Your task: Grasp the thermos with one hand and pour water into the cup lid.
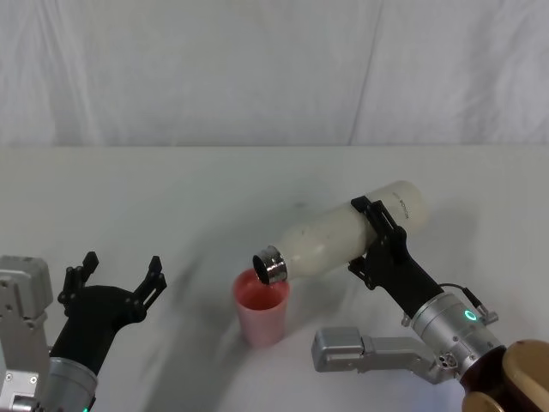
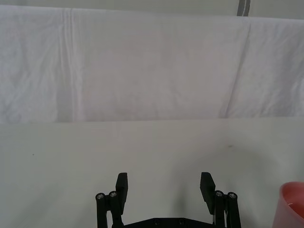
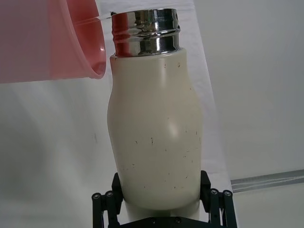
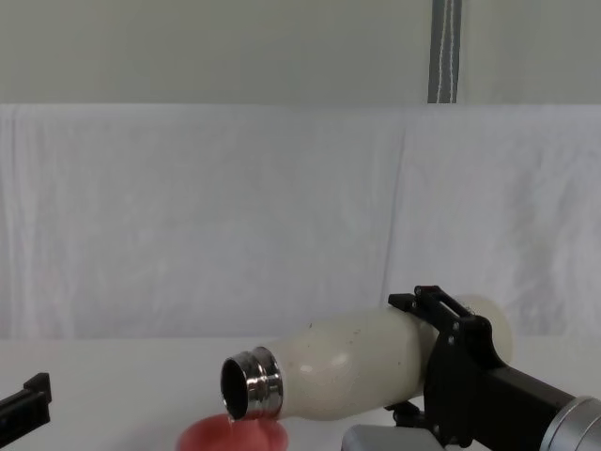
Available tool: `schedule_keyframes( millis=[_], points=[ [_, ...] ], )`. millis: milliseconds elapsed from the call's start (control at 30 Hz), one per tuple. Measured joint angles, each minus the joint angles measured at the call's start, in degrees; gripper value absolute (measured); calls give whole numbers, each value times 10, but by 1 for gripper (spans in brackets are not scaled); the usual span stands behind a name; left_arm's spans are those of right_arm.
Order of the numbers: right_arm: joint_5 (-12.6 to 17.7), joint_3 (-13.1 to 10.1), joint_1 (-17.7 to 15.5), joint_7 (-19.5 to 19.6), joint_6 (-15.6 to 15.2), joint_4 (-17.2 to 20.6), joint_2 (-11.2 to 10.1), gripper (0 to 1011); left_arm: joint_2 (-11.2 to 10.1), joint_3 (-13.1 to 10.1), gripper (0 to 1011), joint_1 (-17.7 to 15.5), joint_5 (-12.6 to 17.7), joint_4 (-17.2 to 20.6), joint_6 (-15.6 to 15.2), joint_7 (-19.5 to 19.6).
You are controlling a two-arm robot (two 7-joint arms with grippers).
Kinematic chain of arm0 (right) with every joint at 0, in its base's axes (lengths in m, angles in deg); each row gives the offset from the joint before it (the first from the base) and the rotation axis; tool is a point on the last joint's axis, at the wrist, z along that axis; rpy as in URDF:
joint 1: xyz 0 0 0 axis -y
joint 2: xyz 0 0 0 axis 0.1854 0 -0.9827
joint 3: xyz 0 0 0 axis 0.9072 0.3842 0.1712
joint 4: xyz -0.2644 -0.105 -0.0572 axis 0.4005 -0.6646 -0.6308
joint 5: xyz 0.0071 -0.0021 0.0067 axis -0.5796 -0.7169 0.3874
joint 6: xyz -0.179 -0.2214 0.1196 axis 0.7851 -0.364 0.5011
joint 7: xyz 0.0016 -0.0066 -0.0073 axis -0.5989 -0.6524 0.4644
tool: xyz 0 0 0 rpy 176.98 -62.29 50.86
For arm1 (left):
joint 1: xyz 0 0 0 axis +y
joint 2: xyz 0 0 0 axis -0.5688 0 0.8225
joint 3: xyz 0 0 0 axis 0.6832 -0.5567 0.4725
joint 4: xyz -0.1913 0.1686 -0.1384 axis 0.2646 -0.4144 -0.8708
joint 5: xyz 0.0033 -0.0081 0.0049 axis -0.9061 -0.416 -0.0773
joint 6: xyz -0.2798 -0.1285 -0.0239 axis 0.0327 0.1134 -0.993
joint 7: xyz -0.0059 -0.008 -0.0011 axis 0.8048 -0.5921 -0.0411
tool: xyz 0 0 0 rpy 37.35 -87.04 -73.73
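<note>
**Pour in progress – thermos tipped over cup lid**

R gripper (image 1: 375, 240) clamped on the thermos (image 1: 343, 236) around its lower body, jaws on either side. Thermos is tilted near horizontal, base up and toward the robot's right, steel neck (image 1: 270, 265) down and toward the left. Neck mouth sits just above the rim of the cup lid (image 1: 262, 307). In chest view the neck (image 4: 250, 384) hangs directly over the pink cup lid (image 4: 235, 436). In R wrist view a thin clear stream of water (image 3: 97, 18) leaves the neck lip toward the cup lid (image 3: 52, 40).

Cup lid stands upright on the white table (image 1: 171, 189), near its front edge, about mid-width.

L gripper (image 1: 120, 276) low near front-left of table, well apart from cup lid, jaws spread wide and grasping nothing; L wrist view shows fingers (image 2: 121, 185) apart.
</note>
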Motion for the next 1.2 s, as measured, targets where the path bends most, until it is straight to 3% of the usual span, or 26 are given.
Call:
schedule_keyframes(
  millis=[1200],
  points=[
    [-2, -2, -5, 1, -2, 1, -2, 960, 0, 0, 1001, 0, 0, 0, 0, 0]
  ],
)
